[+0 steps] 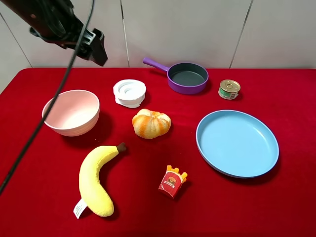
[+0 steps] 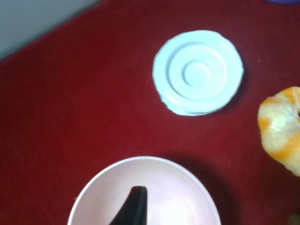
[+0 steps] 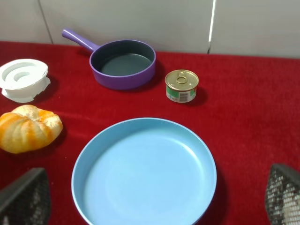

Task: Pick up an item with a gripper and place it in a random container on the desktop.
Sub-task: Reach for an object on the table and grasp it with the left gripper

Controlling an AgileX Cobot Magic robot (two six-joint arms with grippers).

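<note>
The toy bread roll (image 1: 151,123) lies on the red cloth in the middle of the table, golden-orange with cream ridges. It also shows in the left wrist view (image 2: 282,129) and the right wrist view (image 3: 28,128). The pale pink bowl (image 1: 72,112) stands empty to its left and also shows in the left wrist view (image 2: 173,187). My left gripper (image 1: 98,49) hangs high above the back left; its dark tip (image 2: 135,201) shows as one piece over the bowl, shut and empty. My right gripper (image 3: 150,201) is open and empty over the blue plate, and out of the exterior view.
A white ridged lid (image 1: 130,92) lies behind the roll. A purple pan (image 1: 186,77) and a small tin can (image 1: 229,89) stand at the back. A large blue plate (image 1: 237,142) is at the right. A plush banana (image 1: 97,180) and a red fries packet (image 1: 172,182) lie in front.
</note>
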